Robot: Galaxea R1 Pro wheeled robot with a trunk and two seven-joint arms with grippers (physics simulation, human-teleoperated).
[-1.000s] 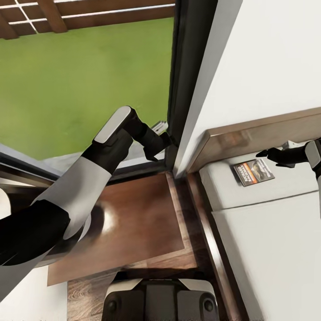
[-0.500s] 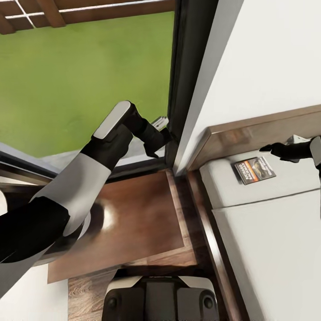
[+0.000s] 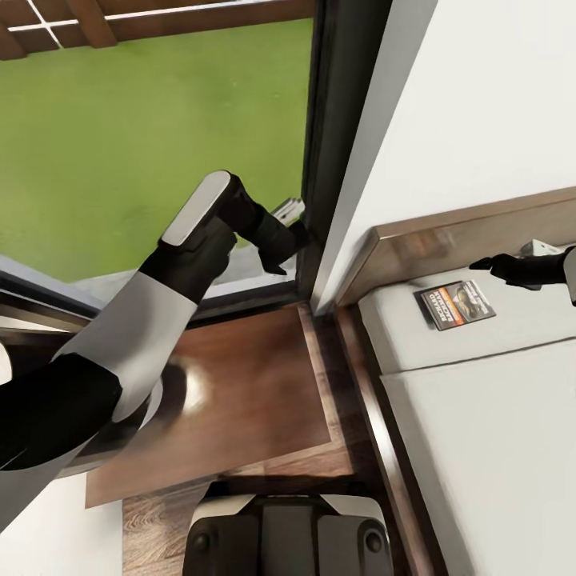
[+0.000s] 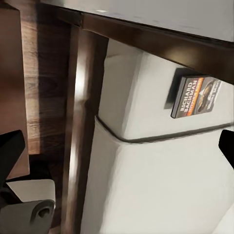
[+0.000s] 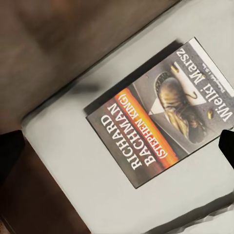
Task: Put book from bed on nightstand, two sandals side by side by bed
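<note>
Since the earlier frames, the right gripper (image 3: 482, 262) has been raised slightly and drawn back toward the right edge of the head view, while the left arm has been lifted a little; the book (image 3: 455, 305) has stayed in place.

Head view: the book is seen lying flat on the pale mattress of the bed (image 3: 480, 432), near the headboard (image 3: 448, 240) at the far end. The right gripper is held above the mattress, just to the right of and beyond the book, apart from it. Whether its fingers are parted cannot be told here. The left gripper (image 3: 294, 232) is held up near the dark window frame (image 3: 336, 120), above the nightstand (image 3: 232, 392), which stands to the left of the bed.

Left wrist view: the book (image 4: 196, 96) is shown on the mattress (image 4: 156, 185) close under the headboard (image 4: 161, 41). Dark fingertips (image 4: 10, 148) are seen at opposite edges, widely parted, with nothing between them.

Right wrist view: the book (image 5: 161, 112) is seen cover up, lettered "RICHARD BACHMAN". Dark fingertips (image 5: 226, 146) appear at opposite edges, spread apart and clear of the book.
</note>
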